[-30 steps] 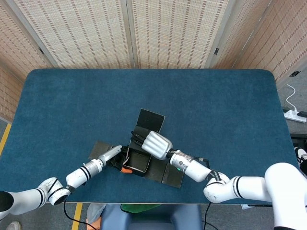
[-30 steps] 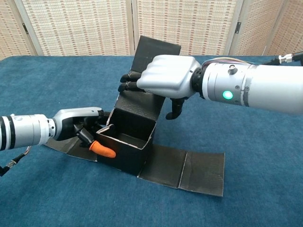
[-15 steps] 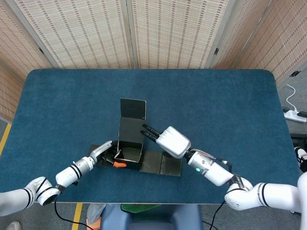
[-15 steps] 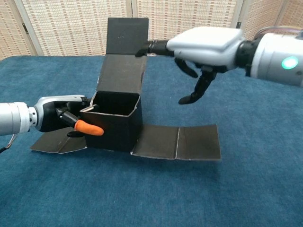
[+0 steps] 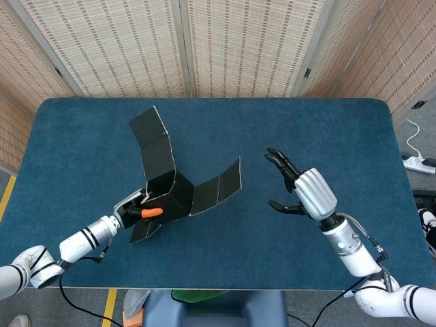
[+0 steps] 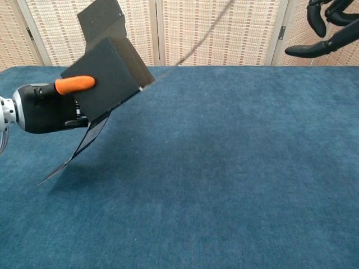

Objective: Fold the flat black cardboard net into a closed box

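I've got the black cardboard net (image 5: 170,180) gripped in my left robot hand (image 5: 134,210), off the bench at 8 o'clock, part-folded w/ flaps loose. Right robot hand (image 5: 300,187) released, empty. Lifting with left.

In your chest view the right hand (image 6: 328,25) is cut off at the top edge, and the cardboard net (image 6: 106,61) hides most of your left hand's (image 6: 47,106) fingers.

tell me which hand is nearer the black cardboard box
Left. The left hand grips the black cardboard box at its near-left side, lifting it. The right hand hangs open, well off to the box's right, touching nothing.
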Motion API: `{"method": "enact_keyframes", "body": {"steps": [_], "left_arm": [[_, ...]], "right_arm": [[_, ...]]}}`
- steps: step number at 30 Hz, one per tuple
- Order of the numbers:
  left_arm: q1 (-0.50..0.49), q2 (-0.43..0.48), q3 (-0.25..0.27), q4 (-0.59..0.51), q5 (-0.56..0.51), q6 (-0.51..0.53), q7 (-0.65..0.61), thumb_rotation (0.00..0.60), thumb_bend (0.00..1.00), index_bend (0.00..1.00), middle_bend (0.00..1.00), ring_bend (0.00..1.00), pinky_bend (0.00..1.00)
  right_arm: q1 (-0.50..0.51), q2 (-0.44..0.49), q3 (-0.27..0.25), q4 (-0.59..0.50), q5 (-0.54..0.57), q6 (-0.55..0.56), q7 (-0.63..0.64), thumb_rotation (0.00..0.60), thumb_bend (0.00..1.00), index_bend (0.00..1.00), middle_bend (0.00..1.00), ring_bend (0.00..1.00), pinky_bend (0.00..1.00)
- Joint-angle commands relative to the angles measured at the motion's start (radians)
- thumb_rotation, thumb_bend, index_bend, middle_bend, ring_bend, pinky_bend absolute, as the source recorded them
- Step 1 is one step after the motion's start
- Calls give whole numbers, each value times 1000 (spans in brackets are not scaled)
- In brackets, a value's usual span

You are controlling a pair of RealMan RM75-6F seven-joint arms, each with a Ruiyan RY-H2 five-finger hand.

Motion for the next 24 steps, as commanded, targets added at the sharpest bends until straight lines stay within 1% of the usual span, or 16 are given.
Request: {"method": "enact_keyframes", "body": {"steps": [1, 4, 6, 8, 11, 16, 21, 24], "left_arm": [[-29, 40, 34, 4, 56, 87, -192, 600, 200, 365, 371, 663, 885], [-41, 55, 40, -32, 52, 94, -236, 600, 201, 365, 372, 663, 887], [-49, 66, 41, -65, 44, 91, -255, 600, 202, 364, 373, 662, 888], [-55, 74, 41, -88, 39, 87, -244, 600, 202, 365, 374, 662, 888], [-60, 78, 38, -119, 25, 71, -180, 600, 202, 365, 375, 662, 888], [-64, 73, 36, -145, 2, 40, -66, 600, 201, 364, 375, 662, 888], [-59, 53, 28, -145, -22, 17, 73, 600, 202, 364, 375, 662, 888], [-57, 49, 22, -151, -35, 5, 142, 600, 202, 364, 376, 662, 888]], "right_arm": [[-15, -63, 21, 34, -19, 21, 54, 600, 149, 0, 56, 698, 1000], [9, -115, 43, 43, -28, -1, 45, 600, 150, 0, 69, 710, 1000], [33, -159, 61, 50, -35, -20, 4, 600, 149, 0, 78, 716, 1000], [53, -203, 83, 60, -39, -26, -34, 600, 144, 0, 95, 725, 1000], [86, -266, 123, 72, -35, -39, -68, 600, 139, 0, 129, 736, 1000], [138, -321, 182, 80, -20, -69, -142, 600, 134, 0, 191, 757, 1000], [178, -332, 208, 65, -3, -124, -213, 600, 133, 7, 237, 772, 1000], [196, -336, 208, 58, -4, -152, -259, 600, 134, 62, 275, 782, 1000]]}}
